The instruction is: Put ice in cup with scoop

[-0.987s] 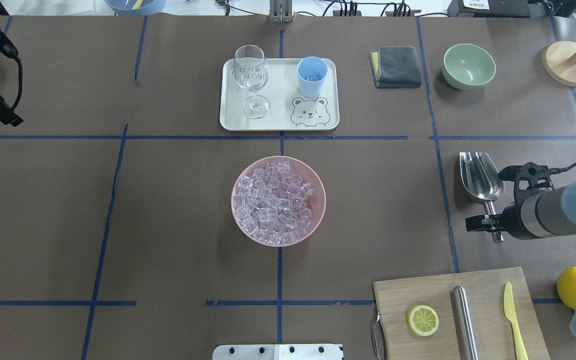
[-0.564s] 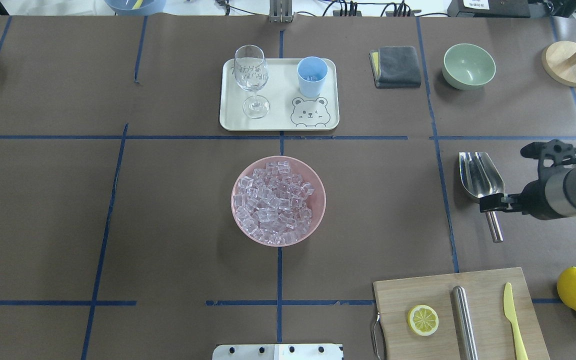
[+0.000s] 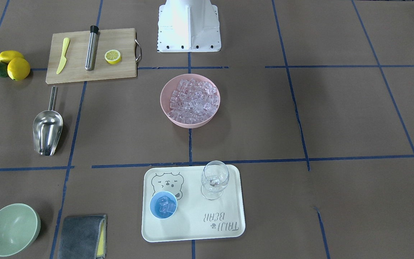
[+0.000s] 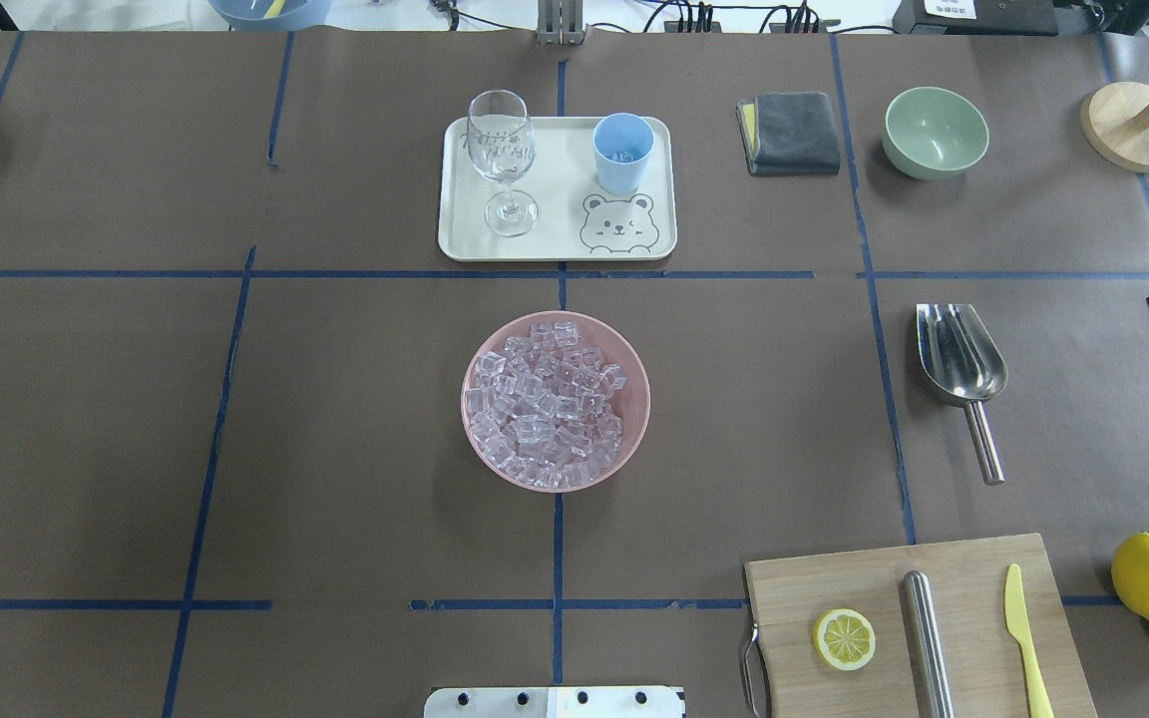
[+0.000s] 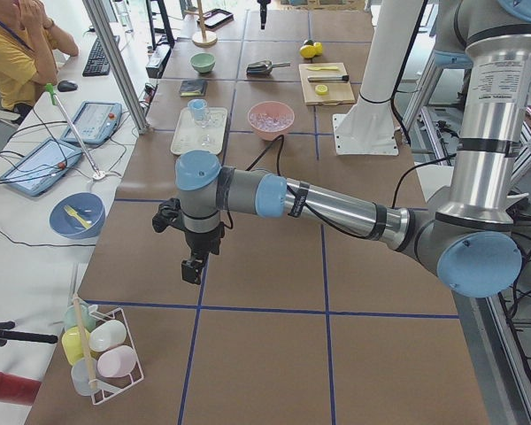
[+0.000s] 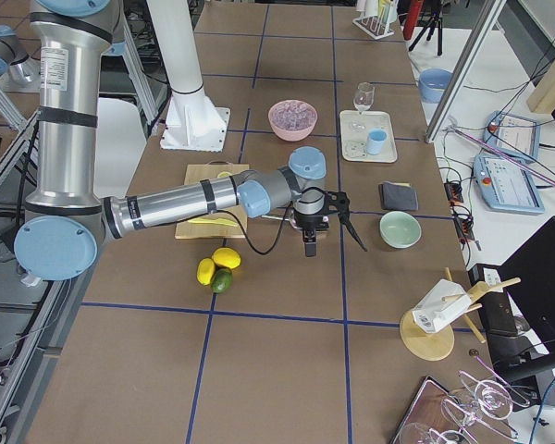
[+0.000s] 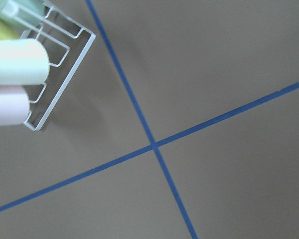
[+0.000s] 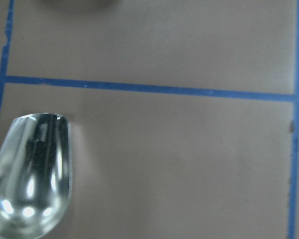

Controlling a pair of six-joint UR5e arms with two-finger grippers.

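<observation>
Right claw [image 6: 311, 242] perhaps near glossy scoop [image 4: 960, 357]

Bright, even light falls from above on the table [image 4: 335, 419], leaving faint, soft shadows around the pink bowl [image 4: 637, 399]. The white base [image 3: 189, 25] is washed out. Glare spots the scoop [image 8: 30, 179], blurred up close; the rack [image 7: 60, 64] is overexposed.
</observation>
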